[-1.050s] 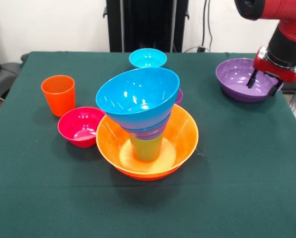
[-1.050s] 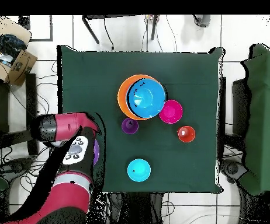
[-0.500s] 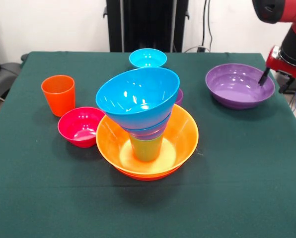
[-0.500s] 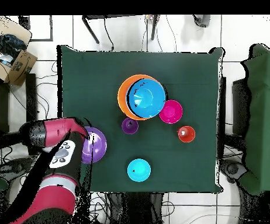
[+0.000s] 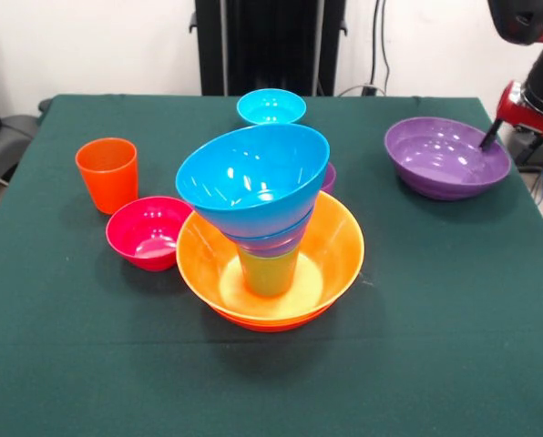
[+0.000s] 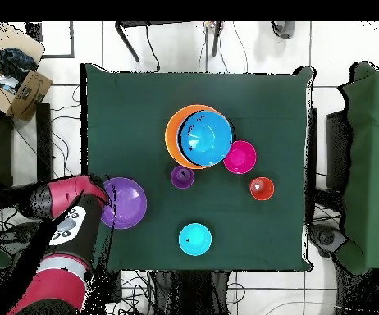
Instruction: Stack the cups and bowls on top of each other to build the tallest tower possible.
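tower stands on the green-covered table, nearer the table's front edge in the front view. its base is the broad yellow-orange bowl, nested in an orange-red bowl of which only the lower rim shows. inside it a lime green cup stands, with purple and blue bands over its top; i cannot tell what those bands belong to. the sky-blue bowl sits on top, tilted toward the camera.

1 orange cup stands upright near the left edge, with the small magenta bowl just beside it and close to the tower's base. a small cyan bowl sits near the far edge. a purple cup stands upright just behind the tower, clearest in the overhead view.

the large purple bowl rests near the far right corner. the gripper is at that bowl's right rim, with 1 dark finger at the rim; whether it is clamped on the rim or spread cannot be told.
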